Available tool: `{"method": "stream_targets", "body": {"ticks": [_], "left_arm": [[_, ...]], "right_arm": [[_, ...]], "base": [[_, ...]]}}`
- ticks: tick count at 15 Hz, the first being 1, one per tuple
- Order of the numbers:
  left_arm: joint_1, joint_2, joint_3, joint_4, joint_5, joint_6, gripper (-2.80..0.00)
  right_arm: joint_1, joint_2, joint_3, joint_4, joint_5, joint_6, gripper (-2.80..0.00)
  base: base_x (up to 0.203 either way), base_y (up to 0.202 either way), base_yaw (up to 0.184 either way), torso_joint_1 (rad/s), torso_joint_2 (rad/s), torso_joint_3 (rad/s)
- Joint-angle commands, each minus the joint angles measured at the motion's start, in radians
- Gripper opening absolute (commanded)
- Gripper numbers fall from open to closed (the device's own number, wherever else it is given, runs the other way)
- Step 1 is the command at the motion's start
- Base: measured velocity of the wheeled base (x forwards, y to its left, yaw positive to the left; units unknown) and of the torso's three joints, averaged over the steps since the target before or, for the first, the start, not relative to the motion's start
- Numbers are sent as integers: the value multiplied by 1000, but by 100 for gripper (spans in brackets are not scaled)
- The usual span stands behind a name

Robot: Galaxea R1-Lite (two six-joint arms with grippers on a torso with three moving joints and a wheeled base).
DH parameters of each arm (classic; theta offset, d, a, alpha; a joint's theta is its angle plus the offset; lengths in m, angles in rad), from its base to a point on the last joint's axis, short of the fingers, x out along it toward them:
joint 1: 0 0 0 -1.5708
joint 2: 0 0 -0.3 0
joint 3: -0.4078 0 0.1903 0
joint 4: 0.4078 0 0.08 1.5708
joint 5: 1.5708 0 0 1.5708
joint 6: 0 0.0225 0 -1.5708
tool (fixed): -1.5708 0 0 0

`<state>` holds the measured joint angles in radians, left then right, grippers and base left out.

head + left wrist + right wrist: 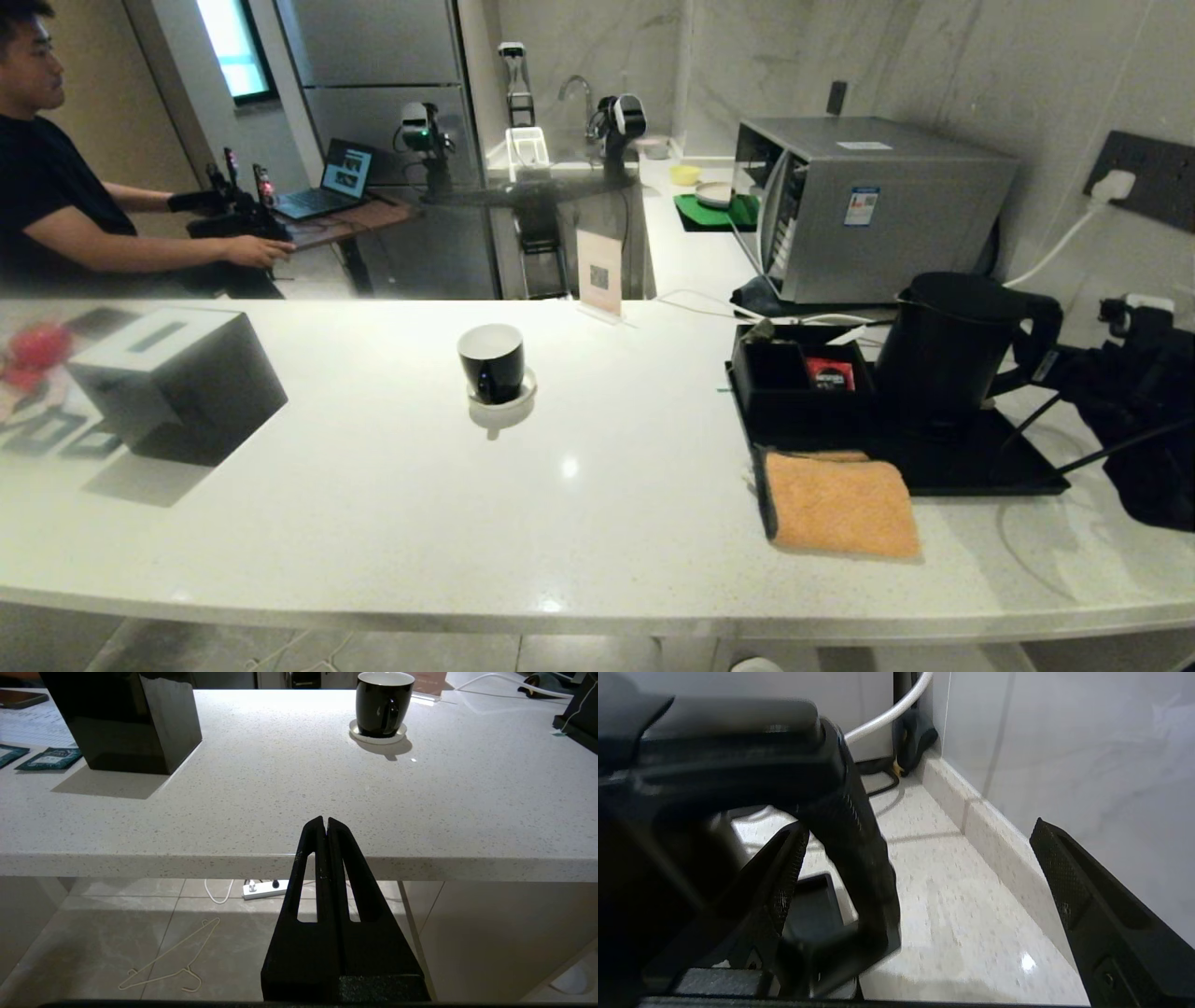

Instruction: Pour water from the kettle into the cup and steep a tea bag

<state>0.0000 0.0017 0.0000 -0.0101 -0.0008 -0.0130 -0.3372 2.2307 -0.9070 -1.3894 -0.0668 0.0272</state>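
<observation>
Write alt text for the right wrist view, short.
The open right claw straddles the black handle of the kettle, one finger inside the handle loop, the other out in the open by the wall, not yet closed. Beyond lie the pale speckled counter, a grey marble wall and a white cable.

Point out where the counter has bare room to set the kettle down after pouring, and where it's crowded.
Widest bare patch: the counter between the tissue box and the black tray, in front of the cup. Crowded on the right: the kettle, compartment box and orange cloth fill the tray area, where the open right pincer straddles the kettle's handle.
</observation>
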Motion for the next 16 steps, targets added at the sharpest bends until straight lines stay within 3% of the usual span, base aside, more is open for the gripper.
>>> {"method": "stream_targets", "body": {"ticks": [1,9,16], "left_arm": [[0,0,0,-1,1,-1,-280],[0,0,0,-1,1,-1,-280],[0,0,0,-1,1,-1,-280]], "right_arm": [[0,30,-40,-5,-2,2,0],[-2,87,-170,38,-2,2,0],[0,99,-192,48,-1,2,0]], "base": [[0,0,0,0,0,0],[0,0,0,0,0,0],[0,0,0,0,0,0]]}}
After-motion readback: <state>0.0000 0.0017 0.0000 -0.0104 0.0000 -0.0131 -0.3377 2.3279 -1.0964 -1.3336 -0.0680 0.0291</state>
